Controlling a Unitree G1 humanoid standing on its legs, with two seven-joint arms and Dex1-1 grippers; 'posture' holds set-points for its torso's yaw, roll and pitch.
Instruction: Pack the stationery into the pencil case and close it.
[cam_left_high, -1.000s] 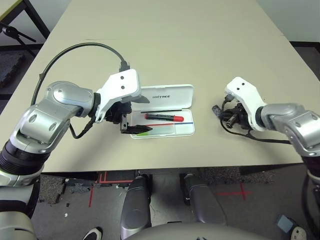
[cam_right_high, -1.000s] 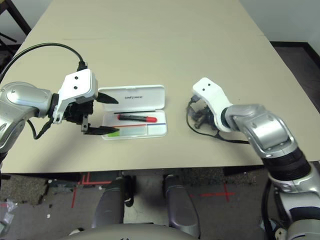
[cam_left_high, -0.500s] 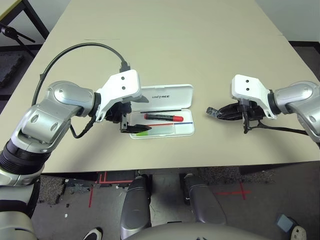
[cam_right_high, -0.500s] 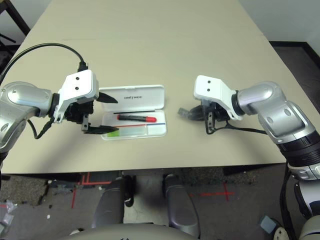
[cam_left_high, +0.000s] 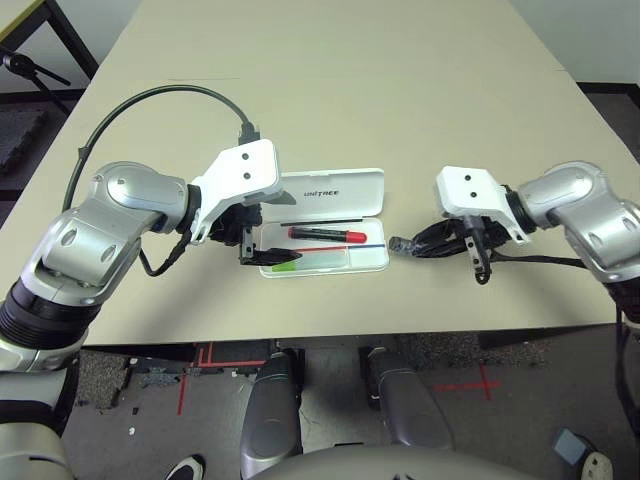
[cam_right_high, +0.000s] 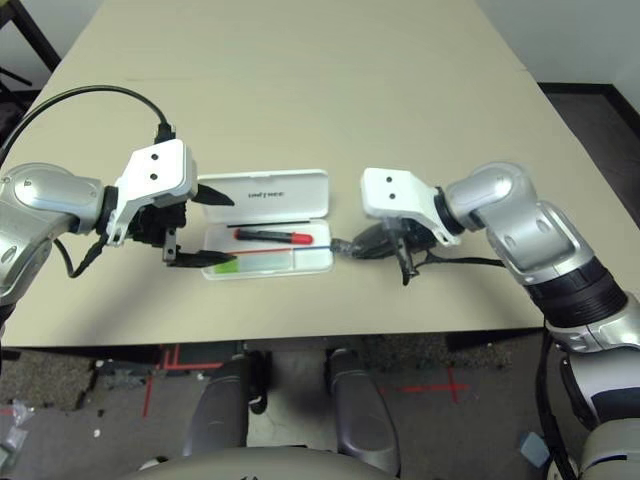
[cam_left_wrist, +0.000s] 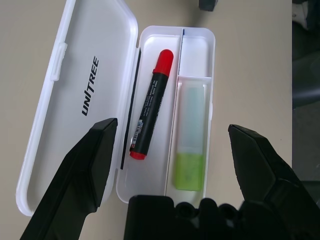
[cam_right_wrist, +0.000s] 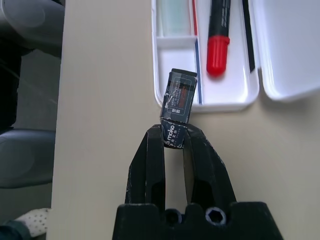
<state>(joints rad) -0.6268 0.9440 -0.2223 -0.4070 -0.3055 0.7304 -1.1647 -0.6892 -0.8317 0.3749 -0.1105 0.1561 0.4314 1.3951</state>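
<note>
1. The pencil case (cam_left_high: 325, 223) is lying open on the table (cam_left_high: 400, 90), with its lid flat behind the tray. The red marker (cam_left_wrist: 151, 111) is resting in the long slot next to the lid, and the green and white stick (cam_left_wrist: 190, 150) is lying in the slot beside it.
2. The right gripper (cam_right_wrist: 173, 138) is pinching the little dark block (cam_right_wrist: 178, 99) between its two fingers. It is holding the block just past the tray's end wall, on the robot's right.
3. So this looks like the step of putting in the last thing. Next, the block needs to go over the end wall and down into the small empty box at that end, and then the fingers need to let go.
4. That box is small, and its walls and the marker's red end are close by.
5. The left gripper (cam_left_wrist: 172, 150) is hovering above the tray's other end with its fingers spread wide, holding nothing.
6. The table around the case is bare, so the lid has room to swing shut.
</note>
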